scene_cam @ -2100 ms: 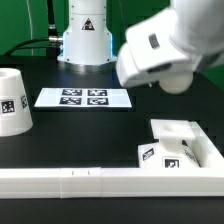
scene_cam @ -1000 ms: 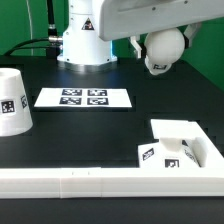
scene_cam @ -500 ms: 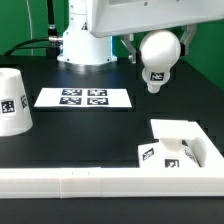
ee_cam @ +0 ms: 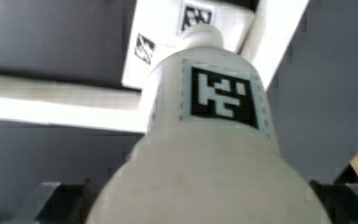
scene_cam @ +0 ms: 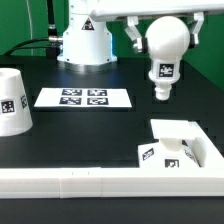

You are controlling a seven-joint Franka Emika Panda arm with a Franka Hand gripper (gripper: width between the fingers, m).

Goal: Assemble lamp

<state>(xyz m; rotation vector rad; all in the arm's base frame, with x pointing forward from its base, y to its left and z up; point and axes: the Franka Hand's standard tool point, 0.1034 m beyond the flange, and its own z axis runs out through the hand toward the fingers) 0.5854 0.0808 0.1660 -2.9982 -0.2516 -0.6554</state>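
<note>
My gripper [scene_cam: 166, 34] is shut on the round head of the white bulb [scene_cam: 164, 52]. It holds the bulb in the air with the tagged stem pointing down, above and behind the base. The blocky white base [scene_cam: 176, 146] sits on the table at the exterior view's right, against the rail. The cone shade [scene_cam: 12, 100] stands at the exterior view's left edge. In the wrist view the bulb [ee_cam: 202, 130] fills the frame between my dark fingers [ee_cam: 62, 200]. The tagged base [ee_cam: 179, 28] shows beyond the bulb's tip.
The marker board [scene_cam: 85, 97] lies flat in the middle of the black table. A long white rail [scene_cam: 70, 180] runs along the front edge and turns back at the right. The arm's white pedestal [scene_cam: 84, 42] stands at the back.
The gripper has turned, so the bulb went from tilted to upright with its stem pointing straight down. It has also shifted slightly left and higher in the exterior view.
</note>
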